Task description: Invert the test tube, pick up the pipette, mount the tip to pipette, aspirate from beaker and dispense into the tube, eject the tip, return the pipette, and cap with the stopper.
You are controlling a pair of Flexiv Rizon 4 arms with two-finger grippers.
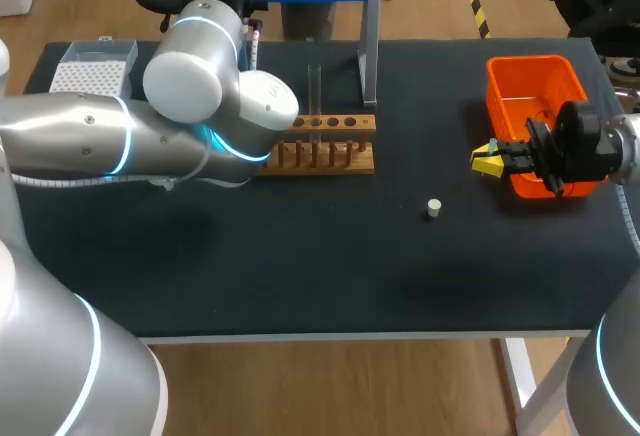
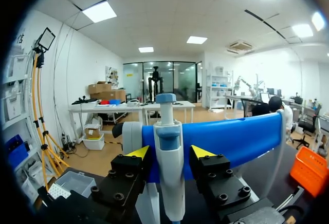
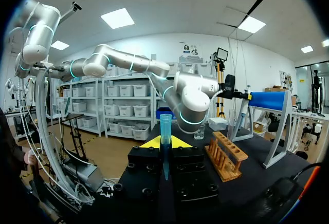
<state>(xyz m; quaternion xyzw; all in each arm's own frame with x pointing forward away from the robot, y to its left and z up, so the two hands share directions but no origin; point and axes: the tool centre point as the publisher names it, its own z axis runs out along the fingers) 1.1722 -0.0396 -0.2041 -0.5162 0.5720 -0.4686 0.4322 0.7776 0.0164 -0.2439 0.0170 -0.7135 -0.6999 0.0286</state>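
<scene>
At the worktop's (image 1: 300,266) back edge my left claw (image 2: 170,152) is straddling the pipette (image 2: 167,131); I cannot tell if it is gripping. The test tube (image 1: 313,96) is standing in the rack (image 1: 335,163). Near the right edge my right claw (image 1: 487,159) is pinching a blue tip (image 3: 165,129).

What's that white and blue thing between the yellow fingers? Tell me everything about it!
It's the pipette, white plastic with a pale blue collar and a blue-topped button on a thin stem. It hangs upright against the blue bar of its stand. It sits between the open fingers of the left gripper, with slim gaps on both sides, so they aren't touching it. Its lower end is out of view.
</scene>
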